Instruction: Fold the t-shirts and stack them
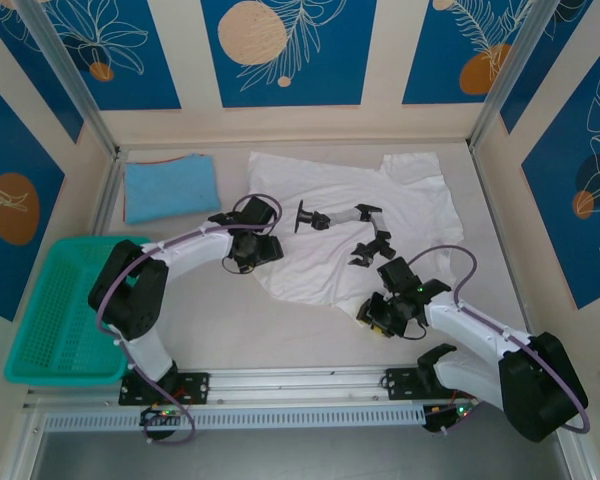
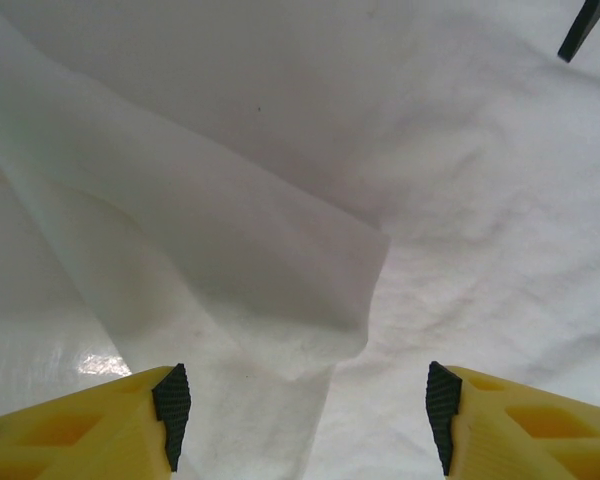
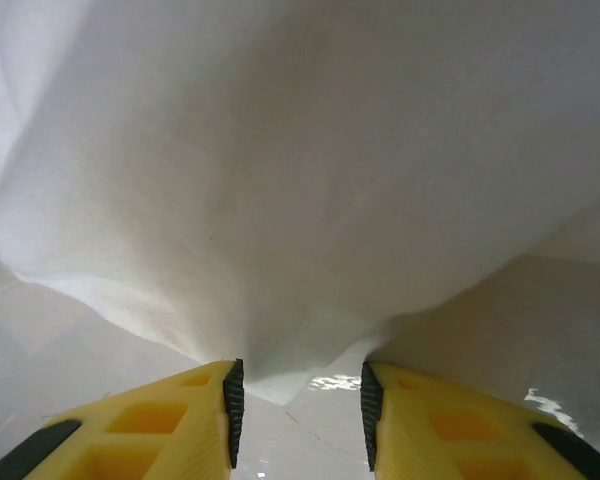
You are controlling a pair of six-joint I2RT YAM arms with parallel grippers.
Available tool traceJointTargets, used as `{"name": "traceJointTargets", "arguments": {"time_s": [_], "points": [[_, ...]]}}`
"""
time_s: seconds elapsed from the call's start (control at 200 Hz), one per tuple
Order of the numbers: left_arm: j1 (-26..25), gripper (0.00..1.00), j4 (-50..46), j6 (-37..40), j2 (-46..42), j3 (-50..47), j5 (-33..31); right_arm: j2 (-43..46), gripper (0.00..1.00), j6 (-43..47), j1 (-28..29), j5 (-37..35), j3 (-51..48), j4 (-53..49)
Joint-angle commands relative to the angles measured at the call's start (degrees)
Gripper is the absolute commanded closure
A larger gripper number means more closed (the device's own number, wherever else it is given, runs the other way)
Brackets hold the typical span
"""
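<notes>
White arms, purple cables, yellow fingers

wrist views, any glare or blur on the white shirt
left wrist: the white t-shirt is fairly sharp, with one glare patch on the table; right wrist: cloth near the lens looks soft, with glare specks on the table; top external: even light, crisp

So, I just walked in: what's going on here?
Shirt folding is under way. The white t-shirt lies spread but rumpled. The left gripper hovers open over its left edge; the right gripper has the near hem between its jaws, grip unclear. The light-blue t-shirt lies folded at the far left.
</notes>
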State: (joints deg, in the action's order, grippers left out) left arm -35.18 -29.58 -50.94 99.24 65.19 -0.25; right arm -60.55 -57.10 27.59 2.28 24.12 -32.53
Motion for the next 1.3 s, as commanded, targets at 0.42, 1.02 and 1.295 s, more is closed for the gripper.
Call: {"name": "traceJointTargets", "arguments": {"time_s": [0.42, 1.02, 1.295], "points": [[-0.98, 0.50, -1.39, 1.16, 3.19, 3.50, -3.17, -4.83, 0.86, -1.96, 3.55, -3.42, 1.63, 2.65], [-4.01, 0.53, -1.31, 0.39, 2.89, 1.59, -4.85, 3.94, 1.00, -1.88, 4.22, -6.02, 3.47, -4.34], [-4.41, 0.59, -2.23, 0.84, 6.48, 3.27, -6.78, 2.81, 1.00, -1.19, 4.18, -5.80, 4.26, -4.25]]}}
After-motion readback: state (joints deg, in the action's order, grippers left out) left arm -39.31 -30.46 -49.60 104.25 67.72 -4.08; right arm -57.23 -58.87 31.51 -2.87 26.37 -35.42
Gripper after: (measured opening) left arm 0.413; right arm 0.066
